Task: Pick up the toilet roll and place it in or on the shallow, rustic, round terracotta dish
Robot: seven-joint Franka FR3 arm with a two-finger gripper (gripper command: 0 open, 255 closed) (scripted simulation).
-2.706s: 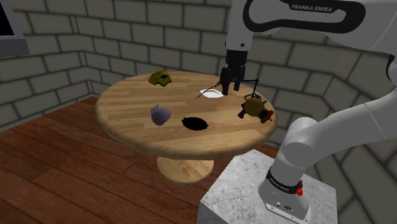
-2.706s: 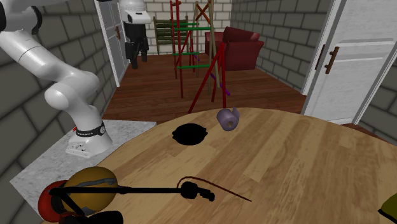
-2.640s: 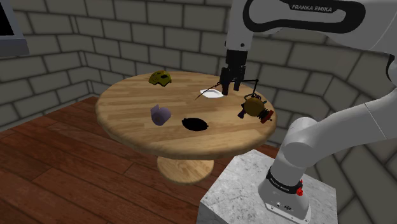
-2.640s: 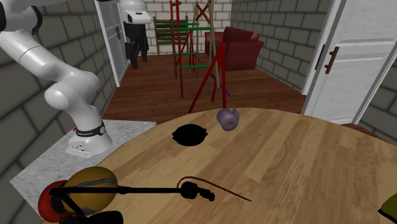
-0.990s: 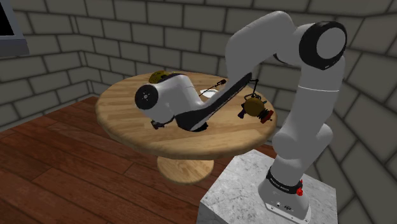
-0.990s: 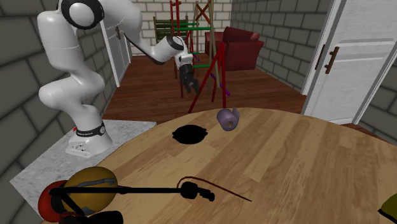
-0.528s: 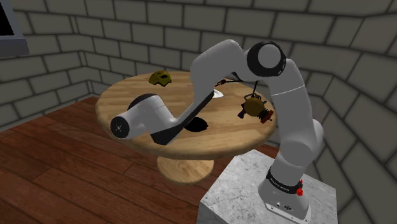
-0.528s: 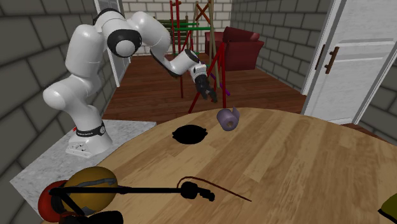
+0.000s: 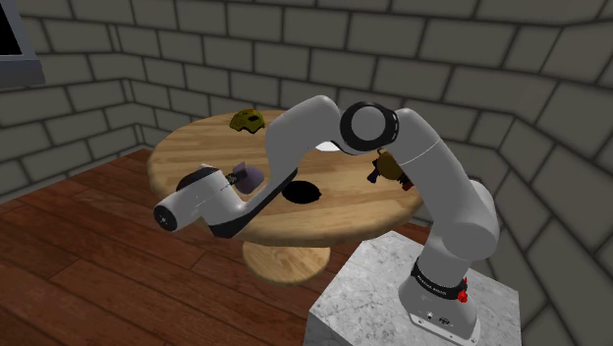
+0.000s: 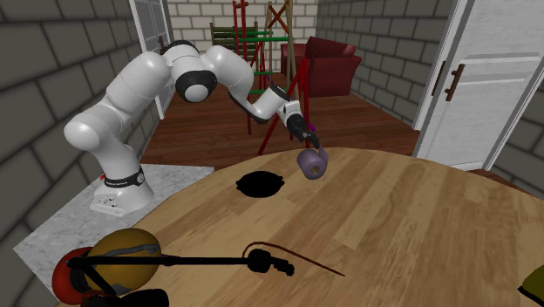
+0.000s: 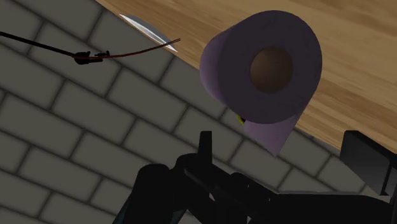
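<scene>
The toilet roll (image 9: pixel 249 176) is purple and lies on its side near the round wooden table's edge on the shoulder view's left, with a loose flap sticking up. In the wrist view the roll (image 11: pixel 267 70) shows its brown core straight ahead. My gripper (image 9: pixel 233 178) is open and sits just beside the roll, nothing between its fingers (image 11: pixel 205 151). In the second exterior view the gripper (image 10: pixel 309 139) hovers just behind and above the roll (image 10: pixel 311 162). The dish (image 9: pixel 302 192) is a flat black round shape close to the roll, also plain in the second exterior view as the dish (image 10: pixel 260 184).
A white plate (image 11: pixel 149 28) with a thin brown stick (image 11: pixel 127 53) lies further across the table. An olive-yellow object (image 9: pixel 248 120) sits at the far edge, an orange and red object (image 9: pixel 391 167) near the stand. My forearm stretches low over the table (image 9: pixel 196 147).
The arm swung down from high up on its base's side of the table, out past the table's near edge, then in beside the roll. The gripper stayed open; nothing on the table moved.
</scene>
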